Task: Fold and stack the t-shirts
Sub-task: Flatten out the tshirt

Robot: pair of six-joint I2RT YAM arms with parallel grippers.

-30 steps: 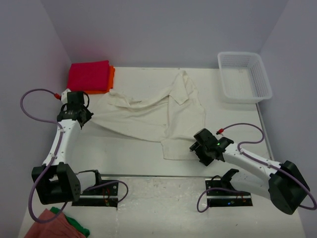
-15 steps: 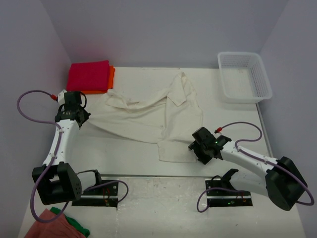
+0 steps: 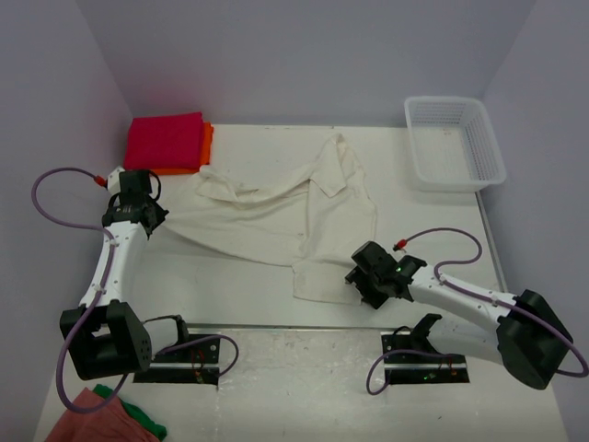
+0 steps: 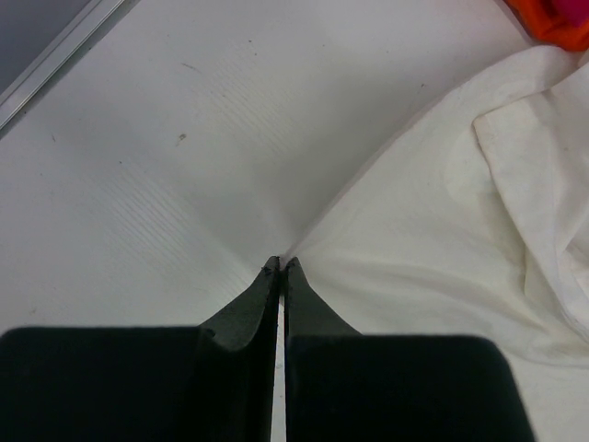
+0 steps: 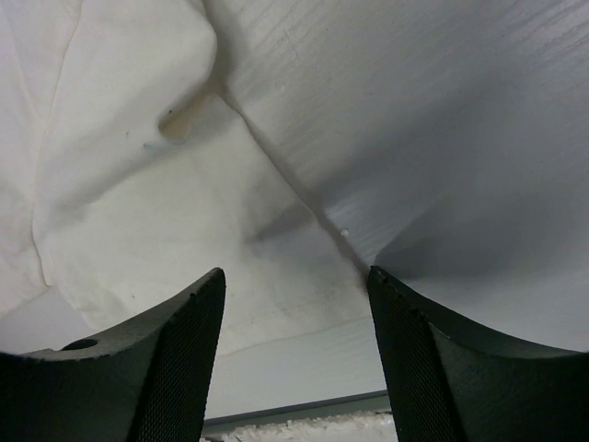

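1. Cream-white t-shirt [image 3: 276, 216]: spread, wrinkly, mid table [image 3: 230, 276]. One sleeve/collar area folded over at the far side; the layers there are hard to sort. Left corner drawn to a point.
2. White mesh basket [image 3: 449, 180]: far-R corner, apart from shirt.
3. Magenta-red t-shirt [image 3: 166, 140]: folded, far-L corner, lying on orange t-shirt [image 3: 207, 145]. Orange mostly hidden, only R and front edge strips show.
4. Left gripper [image 4: 281, 265]: jaws pressed together, pinching cream shirt's L corner.
5. Right gripper [image 5: 294, 272]: jaws apart, holding nothing, low over shirt's near-R hem corner. Contact w/ cloth can't tell.
6. Salmon-pink cloth [image 3: 92, 419] + green cloth [image 3: 147, 427]: near-L, cut off by the frame edge, partly behind the left arm's base.
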